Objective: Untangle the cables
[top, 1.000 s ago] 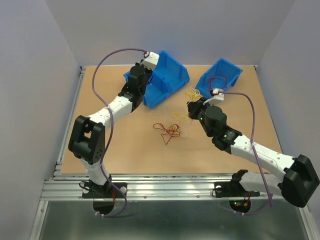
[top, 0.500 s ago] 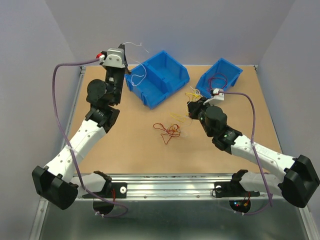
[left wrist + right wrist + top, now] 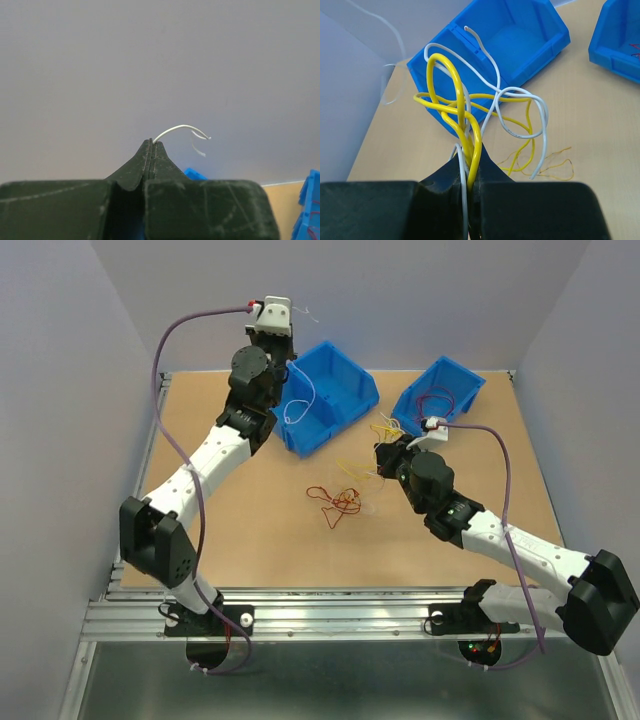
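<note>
From where I stand, everything turns on the white cable (image 3: 176, 127). One end is pinched in the left claw (image 3: 151, 144), whose jaws are pressed tight together, with only a short curl of wire poking out past the tips. That claw is lifted high at the back left, well above the tabletop (image 3: 260, 530) and facing the back wall. The left arm is stretched up and nearly straightened over the large blue bin (image 3: 350, 380). From there the white strand drops in a loose loop across the bin and curls back, well short of the right claw (image 3: 470, 150). So it hangs from high at the back left down over the large bin. The right claw sits low, just beside the bin's near corner, on a bent, crouching arm. Its jaws are clamped on a bundle of yellow cables (image 3: 439, 55) with white wire threaded through their loops. A small heap of red cables (image 3: 340, 500) lies loose on the tabletop, nearer the right arm and apart from both claws. I would judge that the white strand is already free of the yellow bundle in the right claw.
</note>
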`<control>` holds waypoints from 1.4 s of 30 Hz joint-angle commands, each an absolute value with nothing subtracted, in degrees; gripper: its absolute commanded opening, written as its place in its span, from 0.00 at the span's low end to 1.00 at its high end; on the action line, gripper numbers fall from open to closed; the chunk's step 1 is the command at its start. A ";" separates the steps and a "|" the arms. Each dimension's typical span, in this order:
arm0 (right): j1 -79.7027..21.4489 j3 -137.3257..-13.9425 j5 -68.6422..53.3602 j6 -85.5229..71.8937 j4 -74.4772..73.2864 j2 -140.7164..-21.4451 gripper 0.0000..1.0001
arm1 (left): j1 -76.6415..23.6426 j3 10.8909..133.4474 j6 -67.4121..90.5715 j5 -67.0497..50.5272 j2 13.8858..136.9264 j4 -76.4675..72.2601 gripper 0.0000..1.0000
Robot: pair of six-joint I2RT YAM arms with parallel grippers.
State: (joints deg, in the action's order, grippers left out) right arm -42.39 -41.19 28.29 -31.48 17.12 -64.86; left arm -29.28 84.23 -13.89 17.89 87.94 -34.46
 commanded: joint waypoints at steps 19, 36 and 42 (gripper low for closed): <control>-42.54 -40.34 29.09 -31.38 18.98 -62.84 0.01 | -26.63 60.22 -26.28 21.98 89.30 -51.86 0.00; -42.54 -41.31 27.86 -31.20 18.63 -64.95 0.01 | -26.81 73.55 -27.78 17.41 103.01 -24.53 0.09; -42.54 -41.92 27.07 -31.11 18.19 -65.74 0.01 | -26.81 66.47 -26.55 12.66 94.68 -29.95 0.98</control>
State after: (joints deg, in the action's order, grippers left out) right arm -42.39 -41.19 27.53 -31.46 16.93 -65.71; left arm -26.57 69.43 -27.77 16.47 103.59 -25.71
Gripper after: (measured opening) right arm 0.065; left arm 0.962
